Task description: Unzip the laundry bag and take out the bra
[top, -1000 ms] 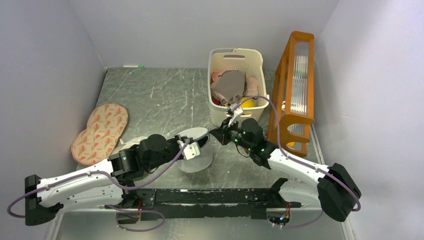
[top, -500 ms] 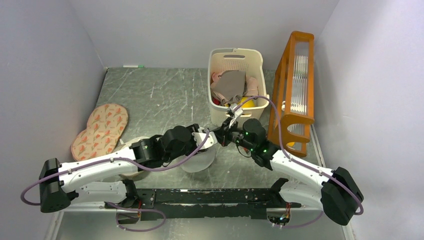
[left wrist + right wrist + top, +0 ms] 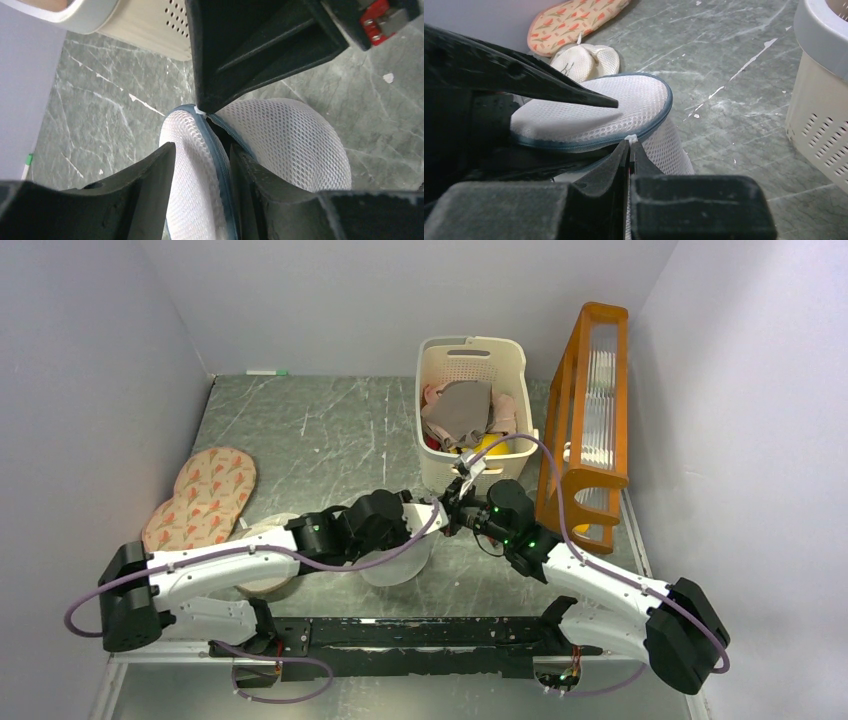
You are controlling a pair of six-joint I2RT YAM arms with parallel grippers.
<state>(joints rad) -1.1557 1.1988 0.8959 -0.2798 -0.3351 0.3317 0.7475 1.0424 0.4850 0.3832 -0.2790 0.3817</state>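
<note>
The laundry bag (image 3: 396, 565) is a white mesh pouch with a blue-grey zip rim, near the table's front middle, mostly under my left arm. Its lid (image 3: 624, 100) is lifted at one side, leaving a dark gap. My left gripper (image 3: 200, 167) straddles the lid's rim, one finger (image 3: 135, 190) on top and one finger (image 3: 260, 195) in the gap, closing on the lid (image 3: 192, 165). My right gripper (image 3: 629, 145) is shut on the white zip pull (image 3: 630, 137) at the rim. In the top view the two grippers meet (image 3: 440, 515). The bra is hidden.
A cream slatted basket (image 3: 432, 455) with a grey-brown garment (image 3: 462, 410) stands just behind the grippers. An orange rack (image 3: 590, 420) leans at the right wall. Pink patterned pads (image 3: 200, 505) and cream round pads (image 3: 584, 60) lie to the left.
My left arm has stretched out to the right and its gripper has come onto the bag's lid rim beside the right gripper. The right gripper has barely moved.
</note>
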